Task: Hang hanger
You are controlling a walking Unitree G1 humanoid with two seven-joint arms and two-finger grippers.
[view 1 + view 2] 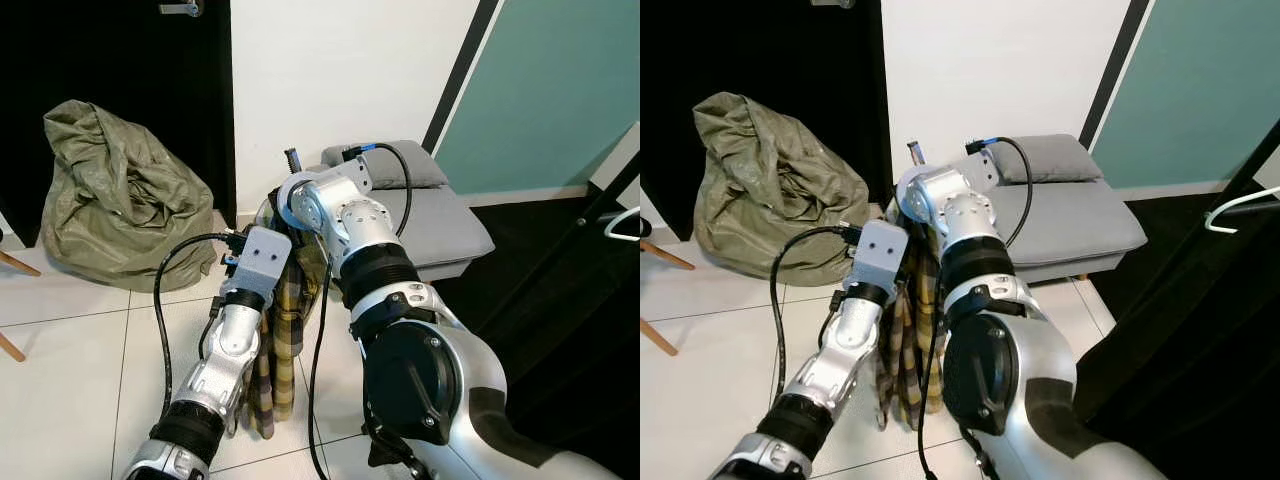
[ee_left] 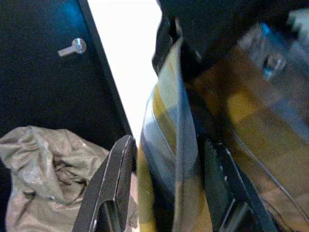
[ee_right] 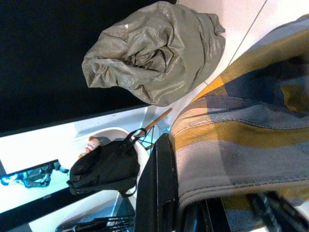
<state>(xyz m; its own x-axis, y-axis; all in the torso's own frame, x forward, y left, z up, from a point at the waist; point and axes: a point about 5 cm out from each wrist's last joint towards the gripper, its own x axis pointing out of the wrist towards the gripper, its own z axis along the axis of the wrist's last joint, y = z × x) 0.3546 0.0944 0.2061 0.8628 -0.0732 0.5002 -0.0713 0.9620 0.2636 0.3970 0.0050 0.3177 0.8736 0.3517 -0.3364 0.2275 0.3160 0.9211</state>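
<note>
Right now I have the plaid garment hanging between my two arms in front of me, its checked yellow and grey folds dropping toward the tiled floor. I take it that the hanger sits inside it, but I cannot make it out. In the left wrist view, the left gripper has its fingers spread either side of a fold of the cloth, so I read it as open around the fabric, not pinching it. In the right wrist view, the cloth is draped over a finger of the right gripper, and I cannot tell whether those fingers are closed on anything.

My worry is the hold. If the garment is only draped, any swing of the arm could let it slide off to the floor. The cables looped beside my left forearm could also catch the fabric.

Further out stand a grey padded seat, an olive sack against the dark door, and a white hook shape to my right.
</note>
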